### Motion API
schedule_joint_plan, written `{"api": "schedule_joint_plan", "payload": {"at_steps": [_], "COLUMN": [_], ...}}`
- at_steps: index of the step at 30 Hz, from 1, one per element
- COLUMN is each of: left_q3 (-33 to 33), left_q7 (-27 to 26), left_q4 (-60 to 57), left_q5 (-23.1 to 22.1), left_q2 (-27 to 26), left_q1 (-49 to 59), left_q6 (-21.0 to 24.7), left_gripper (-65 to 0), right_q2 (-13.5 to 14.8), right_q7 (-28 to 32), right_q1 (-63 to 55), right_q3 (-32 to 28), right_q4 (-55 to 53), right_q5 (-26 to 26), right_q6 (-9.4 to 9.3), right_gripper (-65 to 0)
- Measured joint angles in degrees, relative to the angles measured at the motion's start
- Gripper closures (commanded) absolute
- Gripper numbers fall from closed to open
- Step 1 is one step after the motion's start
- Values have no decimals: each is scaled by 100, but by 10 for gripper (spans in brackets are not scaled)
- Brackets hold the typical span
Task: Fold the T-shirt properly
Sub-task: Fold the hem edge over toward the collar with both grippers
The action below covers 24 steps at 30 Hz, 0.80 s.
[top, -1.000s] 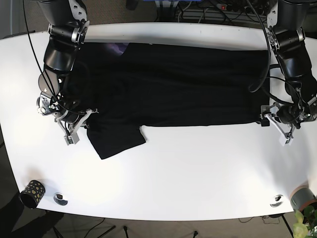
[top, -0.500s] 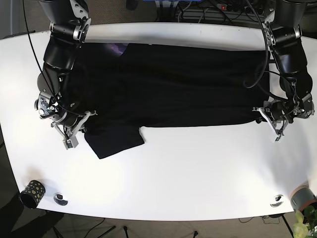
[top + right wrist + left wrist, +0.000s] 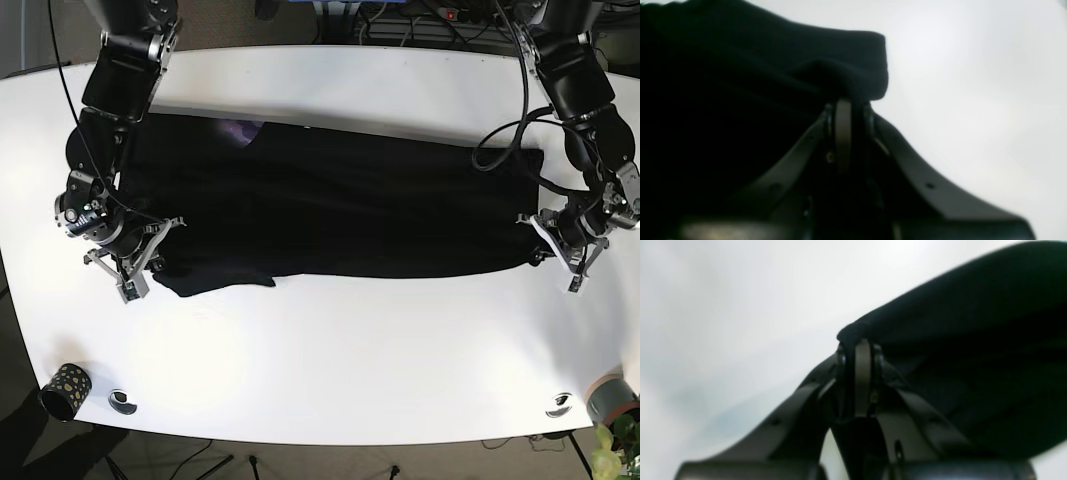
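I've got my left gripper (image 3: 548, 247) and right gripper (image 3: 152, 262) each pinched onto a near corner of the T-shirt (image 3: 340, 210), ready, I judge, to fold that edge over evenly.

Both wrist views are blurred at close range, and the black T-shirt (image 3: 740, 83) is cut off by the left edge of the right wrist view and the right edge of the left wrist view. The fingers (image 3: 863, 373) are partly buried in bunched cloth. In the base view, the grasp points above the white bench (image 3: 350, 350) can be made out.
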Motion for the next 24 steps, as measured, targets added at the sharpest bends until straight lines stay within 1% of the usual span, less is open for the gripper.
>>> {"api": "schedule_joint_plan", "payload": {"at_steps": [5, 6, 8, 11, 13, 16, 20, 22, 24], "left_q3": [-13, -15, -15, -22, -11, -17, -31, -9, 13], "left_q7": [-39, -59, -50, -35, -28, -48, -39, -44, -63], "left_q4": [334, 367, 367, 339, 315, 319, 317, 317, 317], "left_q5": [-42, -46, -17, 2, -4, -28, -15, -35, -98], "left_q2": [-20, -31, -33, -46, -140, -278, -306, -321, -356], "left_q1": [160, 195, 291, 402, 452, 476, 546, 597, 651], "left_q6": [2, 0, 2, 0, -7, -4, -4, -9, -24], "left_gripper": [-4, -4, -4, -4, -4, -4, -4, -6, -7], "right_q2": [-17, -33, -33, -44, -133, -396, -623, -651, -654], "right_q7": [-319, -387, -627, -990, -1117, -1204, -1408, -1521, -1554], "right_q1": [-503, -586, -835, -1156, -1331, -1587, -1897, -2006, -2127], "right_q3": [13, 2, 2, 4, 37, 304, 568, 660, 798], "right_q4": [1038, 1222, 1665, 2240, 2551, 2861, 2953, 2953, 2953], "right_q5": [72, 68, 103, 76, 74, 125, 122, 140, 120], "right_q6": [15, -9, 28, 22, 11, 22, 26, 46, 24], "right_gripper": [0, 0, 0, 0, 0, 0, 0, 0, 0]}}
